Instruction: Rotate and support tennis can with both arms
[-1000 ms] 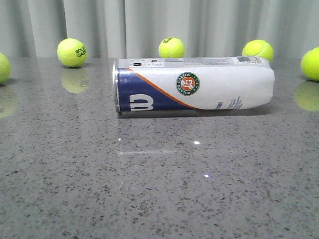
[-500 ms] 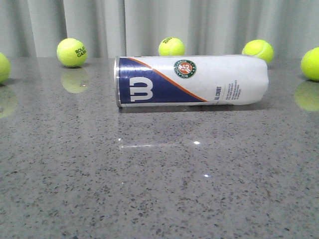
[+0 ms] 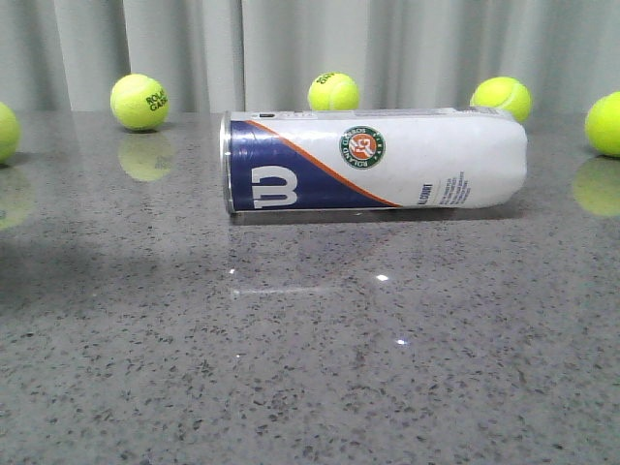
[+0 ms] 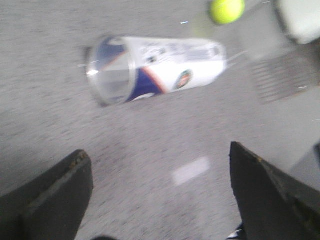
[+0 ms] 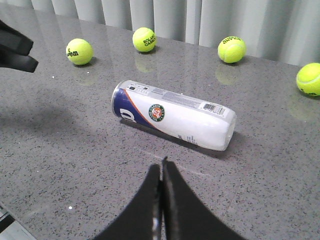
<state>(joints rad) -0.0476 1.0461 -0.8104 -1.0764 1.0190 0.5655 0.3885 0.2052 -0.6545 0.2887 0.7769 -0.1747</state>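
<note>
The tennis can (image 3: 378, 160) lies on its side on the grey table (image 3: 310, 368), silver rim to the left, navy "W" section and round badge facing the front camera. No gripper appears in the front view. In the left wrist view the can (image 4: 160, 67) lies some way ahead of my left gripper (image 4: 157, 150), which is open wide over bare table. In the right wrist view my right gripper (image 5: 161, 165) is shut on nothing, short of the can (image 5: 172, 114). Black parts of the left arm (image 5: 15, 47) hang over the table, apart from the can.
Yellow-green tennis balls stand behind and beside the can: one far left (image 3: 140, 102), one centre (image 3: 333, 92), one right (image 3: 501, 97), one at each edge (image 3: 605, 124) (image 3: 5, 131). A pale curtain (image 3: 310, 39) closes the back.
The can has rocked about its long axis: the badge and "W" rolled up, then partly back down. A shadow has spread over the table's left side.
</note>
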